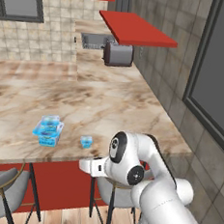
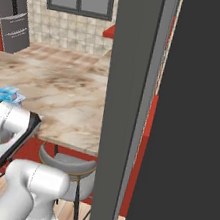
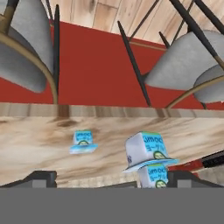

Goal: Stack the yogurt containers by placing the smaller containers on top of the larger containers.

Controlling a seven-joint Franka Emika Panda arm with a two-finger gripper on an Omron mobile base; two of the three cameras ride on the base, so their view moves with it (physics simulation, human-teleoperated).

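On the marble counter (image 1: pixel 110 104), near its front edge, the widest light-blue yogurt tub (image 1: pixel 47 136) carries the mid-sized tub (image 1: pixel 50 121) on its rim. The tiny tub (image 1: pixel 86 141) stands alone a little to their right. My gripper (image 1: pixel 85 165) hangs at the counter's front edge, just in front of the tiny tub and apart from all three. The hand view is rolled upside down. It has the tiny tub (image 3: pixel 83 141) at left, the widest tub (image 3: pixel 144 148) with the mid-sized tub (image 3: pixel 154 175) at right, and my gripper (image 3: pixel 112 178) open with nothing between its fingertips. The stack (image 2: pixel 9 95) peeks over my arm.
Grey stools (image 1: pixel 0 185) stand under the red counter front (image 1: pixel 53 186). Far back are a toaster (image 1: pixel 118 55), a sink (image 1: pixel 94 40) and a red shelf (image 1: pixel 136 29). A dark upright panel (image 2: pixel 132 110) blocks the right half of the right base view.
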